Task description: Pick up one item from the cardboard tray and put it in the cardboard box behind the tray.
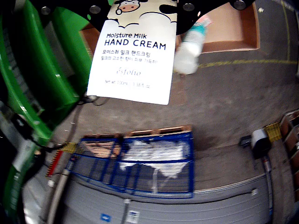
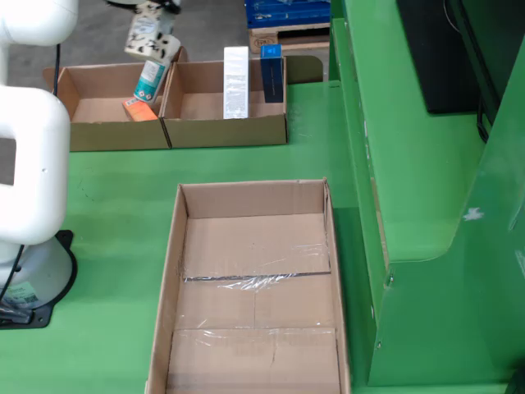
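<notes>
My gripper (image 1: 140,8) is shut on a white hand cream tube (image 1: 133,60) with a cow print, which hangs down from black fingers (image 1: 96,9). In the fixed view the gripper (image 2: 157,8) holds the tube (image 2: 151,34) above the left cardboard box (image 2: 90,131) at the back. A teal-and-white bottle (image 2: 149,79) leans inside that box beside an orange item (image 2: 139,110). The wrist view shows the bottle (image 1: 189,51) just right of the tube. The long cardboard tray (image 2: 254,246) in front shows only its taped bottom.
A second cardboard box (image 2: 225,131) right of the first holds an upright white carton (image 2: 236,82) and a blue carton (image 2: 271,72). The white robot arm (image 2: 29,156) stands at the left. A tall green wall (image 2: 426,205) borders the right. A blue pallet cage (image 1: 140,163) sits on the floor.
</notes>
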Action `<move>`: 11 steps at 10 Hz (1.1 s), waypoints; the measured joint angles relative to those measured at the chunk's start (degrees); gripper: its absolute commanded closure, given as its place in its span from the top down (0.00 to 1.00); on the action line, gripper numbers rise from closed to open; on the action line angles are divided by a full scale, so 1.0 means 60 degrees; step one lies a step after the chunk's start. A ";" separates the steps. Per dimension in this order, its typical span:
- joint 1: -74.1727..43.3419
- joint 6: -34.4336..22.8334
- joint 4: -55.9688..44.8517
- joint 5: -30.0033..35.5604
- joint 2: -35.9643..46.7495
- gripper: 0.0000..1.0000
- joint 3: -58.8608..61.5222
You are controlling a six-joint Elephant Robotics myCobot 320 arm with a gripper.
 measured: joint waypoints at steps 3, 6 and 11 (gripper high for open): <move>0.1318 0.0058 -0.0628 0.0308 0.0292 0.00 0.0000; 0.2622 0.0058 -0.1243 0.0557 0.0483 0.00 0.0000; 0.4000 0.0058 -0.1273 -0.0220 0.0468 0.00 0.0000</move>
